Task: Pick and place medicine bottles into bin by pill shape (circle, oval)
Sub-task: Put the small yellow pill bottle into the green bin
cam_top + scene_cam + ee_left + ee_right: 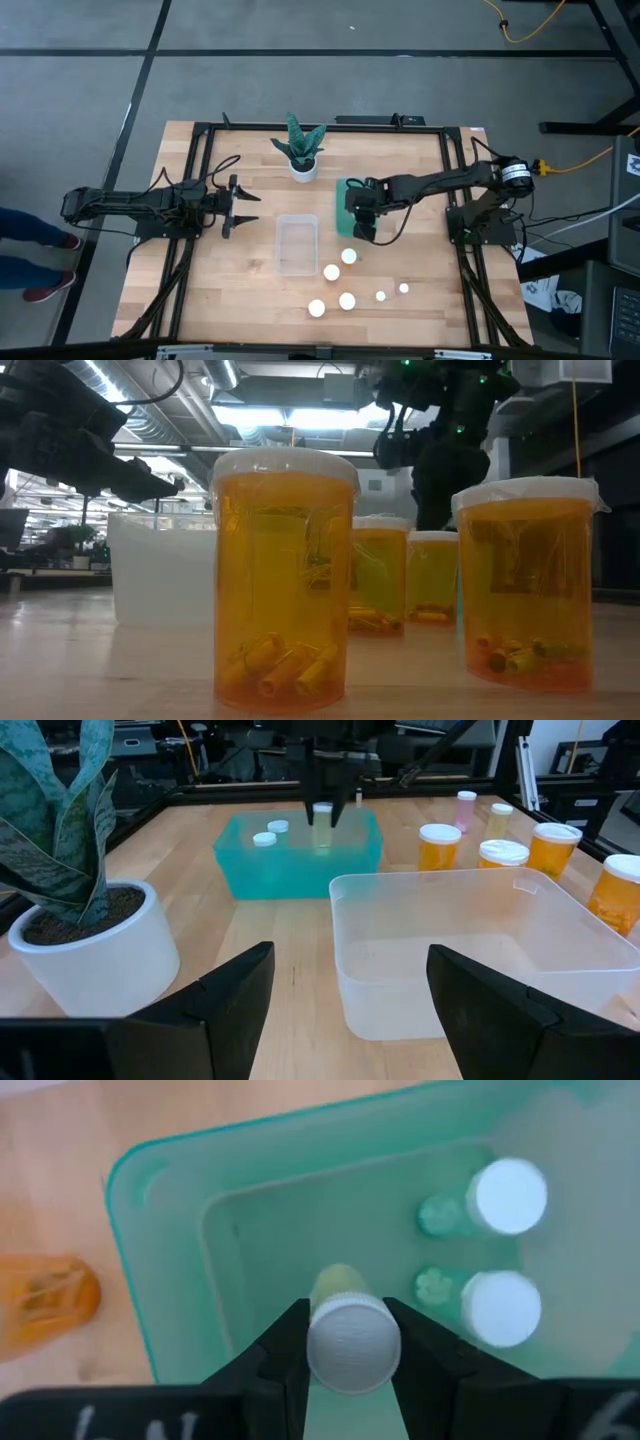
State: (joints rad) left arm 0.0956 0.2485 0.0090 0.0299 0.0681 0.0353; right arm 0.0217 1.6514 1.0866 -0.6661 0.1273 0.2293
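Observation:
My right gripper (pixel 358 220) is over the teal bin (pixel 343 205) and shut on a small yellowish bottle with a white cap (pixel 350 1345). Two more small white-capped bottles (pixel 505 1195) (pixel 500 1308) stand upright on their bases on the bin's floor. Several orange bottles with white caps (pixel 347 300) stand upright on the table near its front edge. They fill the low view (pixel 285 580). My left gripper (pixel 245 205) is open and empty, left of the clear bin (pixel 298 243). My right gripper pinches the small bottle between its two fingers at the white cap (pixel 350 1348), one finger (pixel 285 1350) on each side. The fingers come from above, pointing down. The bottle hangs upright inside the teal bin (pixel 322 825); whether its base touches the floor I cannot tell.
A white pot with a green plant (pixel 303 165) stands at the far side, between the arms. The clear bin (pixel 480 950) is empty and lies just ahead of my left gripper. A person's legs (pixel 30 240) show at the left edge, off the table.

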